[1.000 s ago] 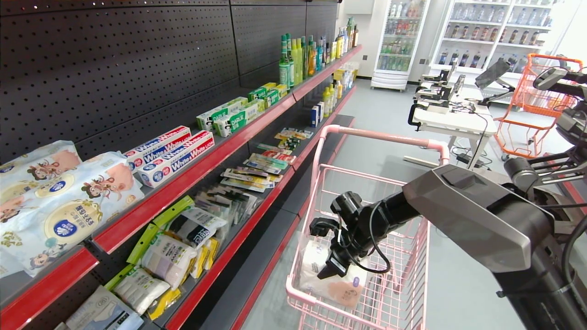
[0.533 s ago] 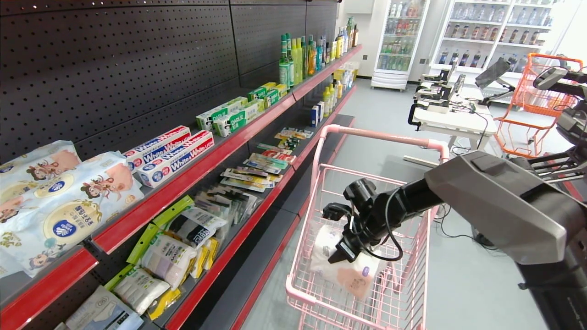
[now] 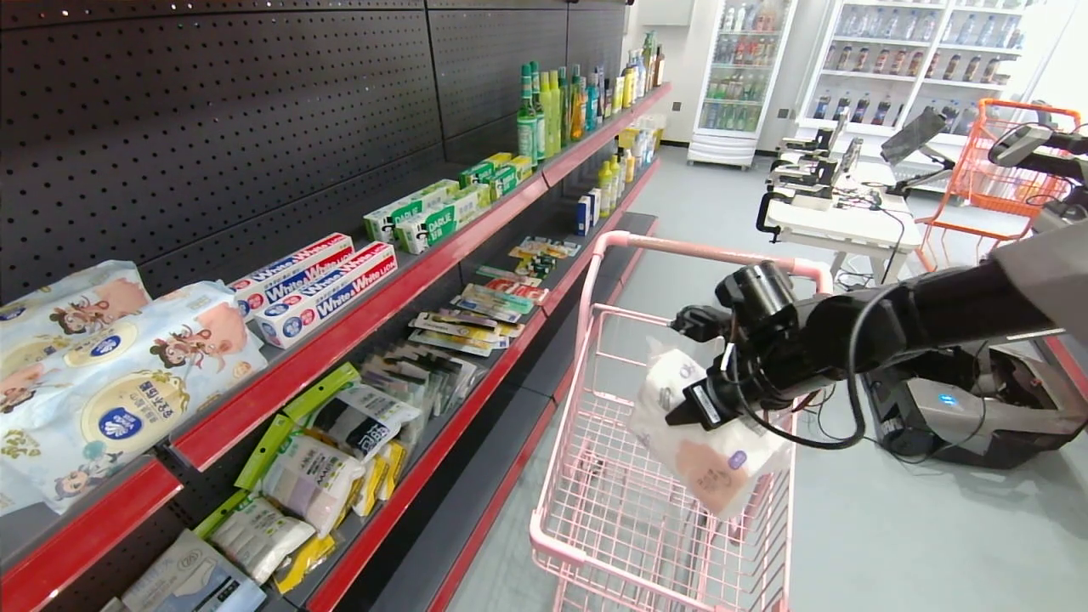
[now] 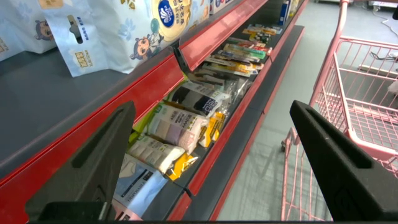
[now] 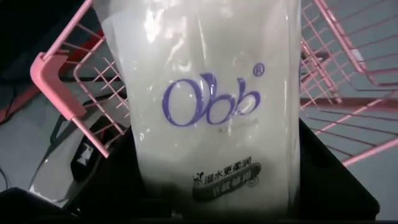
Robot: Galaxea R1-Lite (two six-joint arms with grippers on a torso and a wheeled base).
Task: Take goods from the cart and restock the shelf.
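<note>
Right tool [image 3: 693, 365] grips a tissue pack [image 3: 718, 450] above the pink cart [image 3: 705, 252].
Head view: the pack hangs slanted from its top end, and the shelf [image 3: 340, 344] lies to its left. Left wrist view: the left tool [image 4: 212, 124] gapes empty beside the shelf. Right wrist view: the pack is clamped upright.

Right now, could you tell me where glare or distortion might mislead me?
Head view: the wide lens stretches the shelf; top right corner washes out. Right wrist view: soft sheen on the white pack. Left wrist view: the left gripper is a dark silhouette.
</note>
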